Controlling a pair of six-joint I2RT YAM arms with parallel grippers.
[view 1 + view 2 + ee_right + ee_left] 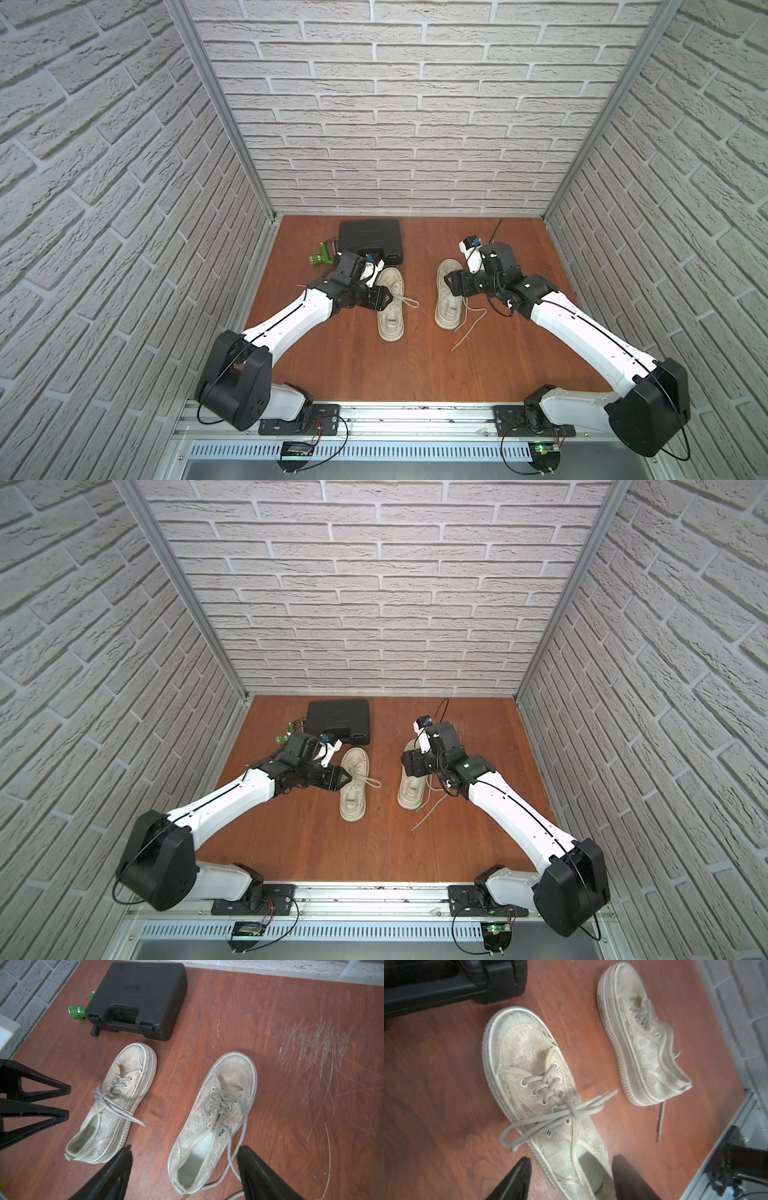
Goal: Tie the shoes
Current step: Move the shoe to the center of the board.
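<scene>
Two shoes [390,320] [448,311] sat on the bench [415,365], one tied; one black case [370,239] at eleven o'clock, one green tool [322,258], perhaps a nozzle, beside it. Both pairs of jaws gaped wide, empty.

Left arm [291,320], right arm [573,328]: white shells, black joints, bulky black elbow housings, thin black cables [604,329] along links, black triangular hollow fingers [10,1076].

Lower centre of both top views: broad bare tabletop [353,374], free passage. Strip between bow-tied shoe [390,309] and loose-laced shoe [448,311] open but narrow. Upper left: black case [371,239] just beyond bow-tied shoe's toe, green tool [322,258] beside it, both blocking corner. Loose laces [464,337] sprawl lower right of loose-laced shoe. Upper right bare, scratched.
</scene>
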